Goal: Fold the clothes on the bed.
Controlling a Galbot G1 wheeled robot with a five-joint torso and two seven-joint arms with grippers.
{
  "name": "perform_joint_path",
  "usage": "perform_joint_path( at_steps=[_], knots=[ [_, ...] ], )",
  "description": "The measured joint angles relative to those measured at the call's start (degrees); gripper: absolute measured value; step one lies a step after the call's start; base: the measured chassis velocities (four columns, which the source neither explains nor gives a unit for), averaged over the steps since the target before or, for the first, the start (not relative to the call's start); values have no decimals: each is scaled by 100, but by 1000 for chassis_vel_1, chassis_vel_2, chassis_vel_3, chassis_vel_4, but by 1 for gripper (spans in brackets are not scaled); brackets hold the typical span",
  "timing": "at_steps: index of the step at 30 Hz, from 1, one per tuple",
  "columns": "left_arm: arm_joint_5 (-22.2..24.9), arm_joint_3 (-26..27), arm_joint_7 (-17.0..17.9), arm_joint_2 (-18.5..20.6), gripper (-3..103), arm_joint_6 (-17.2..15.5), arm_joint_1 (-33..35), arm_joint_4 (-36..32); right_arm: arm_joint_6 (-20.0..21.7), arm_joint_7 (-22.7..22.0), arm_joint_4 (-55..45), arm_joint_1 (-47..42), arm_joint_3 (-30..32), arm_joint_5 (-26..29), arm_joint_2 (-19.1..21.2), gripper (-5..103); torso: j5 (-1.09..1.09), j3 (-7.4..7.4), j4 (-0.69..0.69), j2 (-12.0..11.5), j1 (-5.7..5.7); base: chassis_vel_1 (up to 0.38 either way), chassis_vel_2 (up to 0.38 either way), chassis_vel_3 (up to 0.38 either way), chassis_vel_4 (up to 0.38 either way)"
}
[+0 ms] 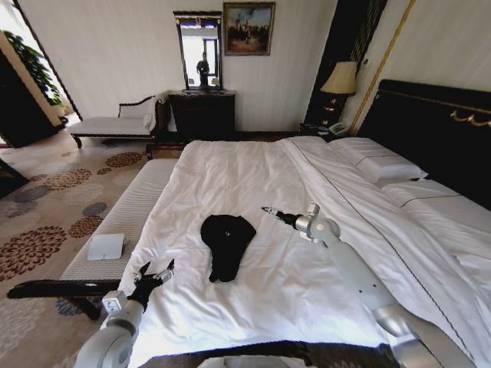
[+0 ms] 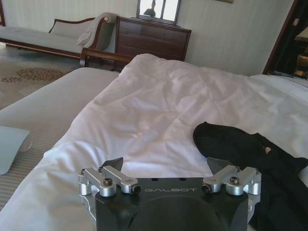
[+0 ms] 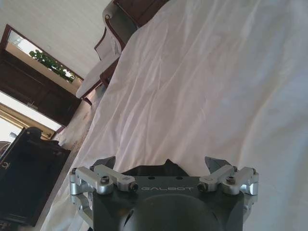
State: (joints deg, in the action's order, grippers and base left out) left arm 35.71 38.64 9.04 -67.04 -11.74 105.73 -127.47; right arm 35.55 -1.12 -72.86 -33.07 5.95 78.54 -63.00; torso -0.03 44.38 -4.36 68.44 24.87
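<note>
Black T-shirt (image 1: 226,244) sits crumpled on the bed (image 1: 253,176); left gripper (image 1: 156,271) and right gripper (image 1: 268,209) flank it, fingers spread, holding nothing.

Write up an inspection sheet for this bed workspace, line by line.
Surface: bed under a white duvet, creased, pillows at the headboard side.
Job's things: black T-shirt lying bunched on the duvet, not spread flat, untouched.
Clutter: pale flat object on the bench beside the bed.
Tools: left tool open, at the near bed edge, short of the shirt; right tool open, above the duvet beside the shirt, holding nothing.
Cables: nothing seen.
Surroundings: dark dresser with mirror, chaise, lamp, patterned carpet.
</note>
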Motion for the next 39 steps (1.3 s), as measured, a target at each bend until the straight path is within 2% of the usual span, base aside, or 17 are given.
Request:
perform_joint_path(
  at_steps=[2, 5, 10, 20, 24, 28, 31, 32, 35, 39],
  knots=[
    [-68, 1, -27, -78, 99, 18, 64, -24, 0, 48, 152, 61, -67, -75, -92, 100, -1, 0, -1, 0, 0, 0, 0, 0, 0],
    [-265, -35, -63, -329, 99, 59, 215, -105, -17, 311, 732, 220, -248, -443, -460, 100, -2, 0, -5, 0, 0, 0, 0, 0, 0],
    [-322, -48, -49, -447, 99, 62, 272, -202, -120, 480, 1331, 378, -262, -729, -766, 100, -1, 0, -4, 0, 0, 0, 0, 0, 0],
    [-316, 29, -67, -462, 99, 83, 275, -241, -130, 931, 1868, 423, -276, -1239, -779, 101, -1, -1, -5, 0, 0, 0, 0, 0, 0],
    [-310, -9, -68, -464, 99, 84, 241, -211, -115, 1035, 1915, 366, -278, -1342, -777, 95, -1, -1, -5, 0, -1, 0, 0, 0, 0],
    [-309, -65, -59, -463, 99, 84, 222, -195, -114, 1167, 2033, 352, -278, -1512, -862, 83, -1, -1, -4, 0, -1, 0, 0, 0, 0],
    [-306, -59, -55, -460, 99, 83, 223, -197, -119, 1214, 2079, 352, -275, -1567, -899, 81, -1, -1, -3, 0, 0, 0, 0, 0, 0],
    [-299, -37, -54, -453, 99, 83, 230, -207, -127, 1251, 2125, 357, -275, -1624, -929, 76, -1, -1, -4, 0, -1, 0, 0, 0, 0],
    [-281, 2, -53, -445, 99, 83, 240, -220, -134, 1283, 2176, 378, -284, -1675, -967, 71, -1, -1, -5, 0, 0, 0, 0, 0, 0],
    [-247, 65, -54, -449, 99, 83, 244, -232, -137, 1331, 2238, 414, -315, -1734, -1034, 49, -1, -1, -4, 0, -1, 0, 0, 0, 0]
  ],
)
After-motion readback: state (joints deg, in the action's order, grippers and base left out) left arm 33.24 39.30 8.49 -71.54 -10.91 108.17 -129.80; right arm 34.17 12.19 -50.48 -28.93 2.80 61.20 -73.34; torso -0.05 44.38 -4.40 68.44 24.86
